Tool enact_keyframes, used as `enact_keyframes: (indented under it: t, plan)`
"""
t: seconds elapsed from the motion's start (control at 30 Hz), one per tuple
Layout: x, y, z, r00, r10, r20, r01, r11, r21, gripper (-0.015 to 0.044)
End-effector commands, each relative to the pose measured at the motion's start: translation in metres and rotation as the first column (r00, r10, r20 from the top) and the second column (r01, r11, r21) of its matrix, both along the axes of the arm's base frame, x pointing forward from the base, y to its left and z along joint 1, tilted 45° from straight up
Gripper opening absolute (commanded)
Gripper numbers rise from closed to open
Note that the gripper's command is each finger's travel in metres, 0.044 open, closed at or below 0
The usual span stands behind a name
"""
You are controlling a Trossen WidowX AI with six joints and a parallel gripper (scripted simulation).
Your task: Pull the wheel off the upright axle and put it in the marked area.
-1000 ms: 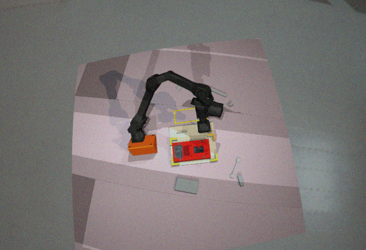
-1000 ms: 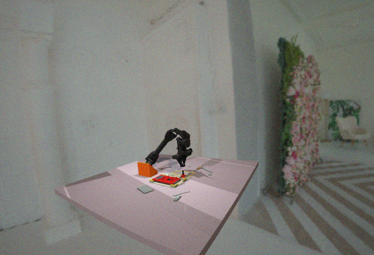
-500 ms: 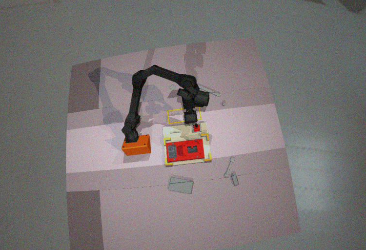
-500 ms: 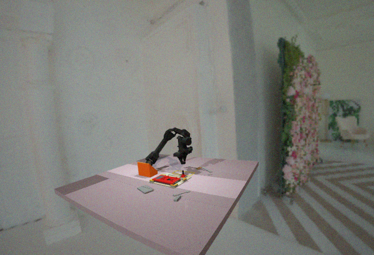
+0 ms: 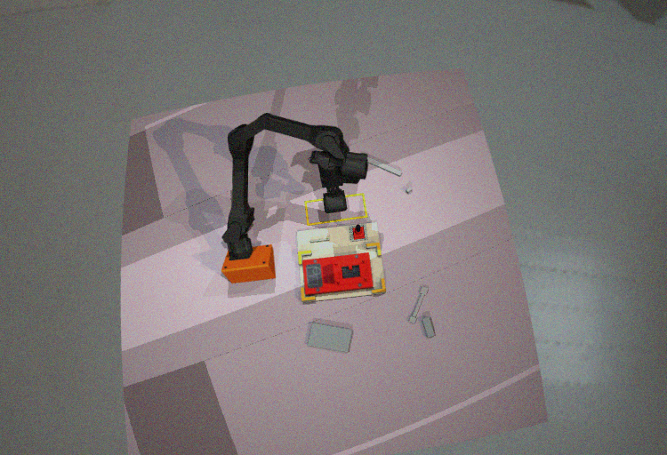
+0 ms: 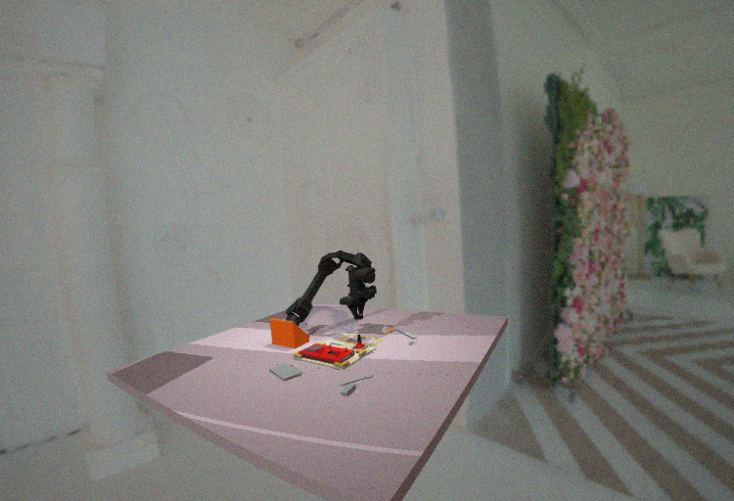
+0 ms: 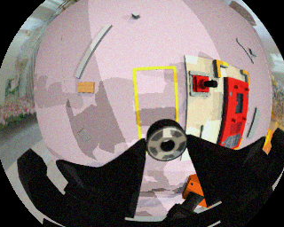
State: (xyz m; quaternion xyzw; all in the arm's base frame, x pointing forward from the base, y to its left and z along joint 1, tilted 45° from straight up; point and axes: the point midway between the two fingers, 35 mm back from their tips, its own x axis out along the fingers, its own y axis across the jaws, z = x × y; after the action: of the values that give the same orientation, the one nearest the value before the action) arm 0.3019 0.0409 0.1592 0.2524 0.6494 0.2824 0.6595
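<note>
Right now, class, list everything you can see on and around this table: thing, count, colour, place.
Wheel: one, dark with grey hub, gripped above the marked area.
Marked area: one, yellow outline, beside the board.
Axle: one, dark on a red mount, upright on the board, bare.
Board: one, cream with yellow corners, mid table.
Red fixture: one, on the board.
Flat plate: one, grey, near the board.
Small loose parts: several, grey, scattered.
Table: one, pink.
Arm base: one, orange.
Gripper: one, black, jaws shut on the wheel.
</note>
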Motion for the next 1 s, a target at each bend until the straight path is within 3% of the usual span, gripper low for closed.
enact_keyframes:
  t: [0.0, 0.97]
  plan:
    - [-0.002, 0.007, -0.005, 1.000, -0.002, -0.009, 0.002, 1.000, 0.005, 0.0000]
    - [-0.003, 0.075, -0.072, 1.000, -0.002, -0.007, 0.002, 1.000, 0.010, 0.0000]
